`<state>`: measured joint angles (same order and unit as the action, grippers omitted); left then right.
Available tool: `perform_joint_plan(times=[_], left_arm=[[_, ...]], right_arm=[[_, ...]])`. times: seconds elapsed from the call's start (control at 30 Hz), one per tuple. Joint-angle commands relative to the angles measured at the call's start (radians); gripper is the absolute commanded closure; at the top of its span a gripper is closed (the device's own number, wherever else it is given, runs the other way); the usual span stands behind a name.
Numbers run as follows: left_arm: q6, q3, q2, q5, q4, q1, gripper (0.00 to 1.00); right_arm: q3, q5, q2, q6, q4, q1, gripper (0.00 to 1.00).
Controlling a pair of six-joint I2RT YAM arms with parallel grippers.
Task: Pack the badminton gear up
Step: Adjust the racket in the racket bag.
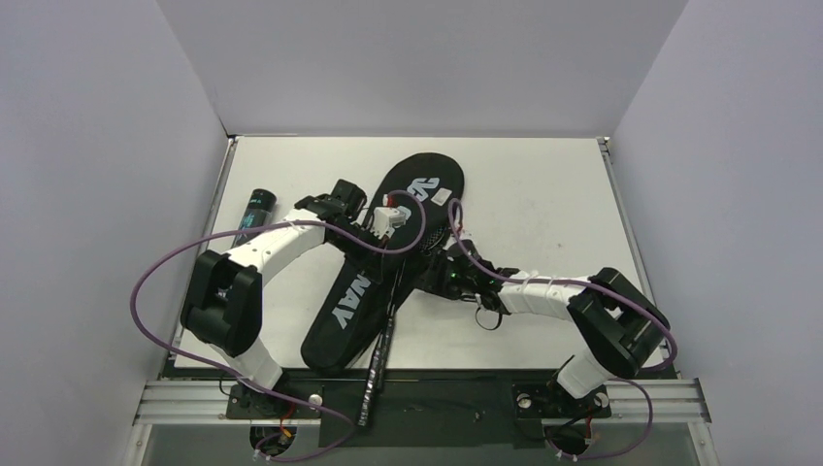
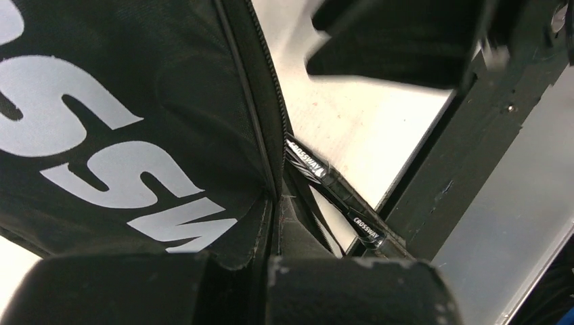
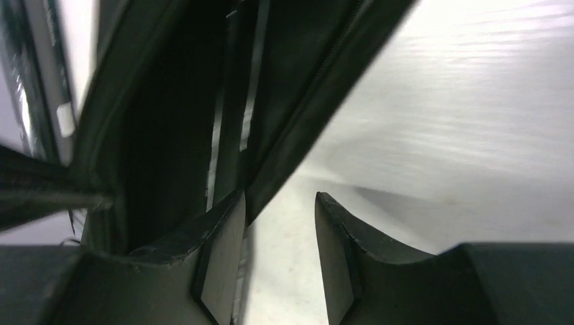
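Racket bag [image 1: 335, 325] edge pinched by left fingers [image 2: 352, 291]; right fingers [image 3: 342, 264] spread beside it.

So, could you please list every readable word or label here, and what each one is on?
"CROSSWAY": twice along a racket shaft.
"SSW": big white letters on the racket bag, cut off.
"WAY": same bag, top view.
Teal print on the tube, white mark on the bag's head: unreadable.

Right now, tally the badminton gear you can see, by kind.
Racket bag: 1
Tube: 1
Racket: 1 for sure, its handle sticking out of the bag; whether there is a second cannot be told
Shuttlecocks: 0 in view
Total: 3
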<state>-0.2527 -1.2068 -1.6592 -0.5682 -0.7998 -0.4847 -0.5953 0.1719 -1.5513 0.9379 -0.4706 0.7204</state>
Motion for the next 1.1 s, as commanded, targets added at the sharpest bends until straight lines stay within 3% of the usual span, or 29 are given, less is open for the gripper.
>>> perform_joint_plan(times=[0.0, 0.4, 0.7, 0.97, 1.07], left_arm=[[0.025, -0.019, -0.013, -0.077, 0.044, 0.064, 1.00], [0.020, 0.036, -0.006, -0.084, 0.070, 0.095, 1.00], [0.014, 0.053, -0.004, -0.089, 0.079, 0.100, 1.00], [0.001, 0.052, -0.003, -0.090, 0.064, 0.101, 1.00], [0.000, 0.053, -0.005, -0.095, 0.061, 0.101, 1.00]], right_arm=[[-0.107, 0.004, -0.001, -0.080, 0.012, 0.100, 0.61], [-0.317, -0.115, -0.100, -0.258, 0.331, 0.266, 0.59], [-0.389, -0.116, -0.175, -0.269, 0.360, 0.274, 0.70], [-0.427, -0.108, -0.225, -0.272, 0.360, 0.272, 0.73], [-0.441, -0.117, -0.238, -0.271, 0.367, 0.270, 0.81]])
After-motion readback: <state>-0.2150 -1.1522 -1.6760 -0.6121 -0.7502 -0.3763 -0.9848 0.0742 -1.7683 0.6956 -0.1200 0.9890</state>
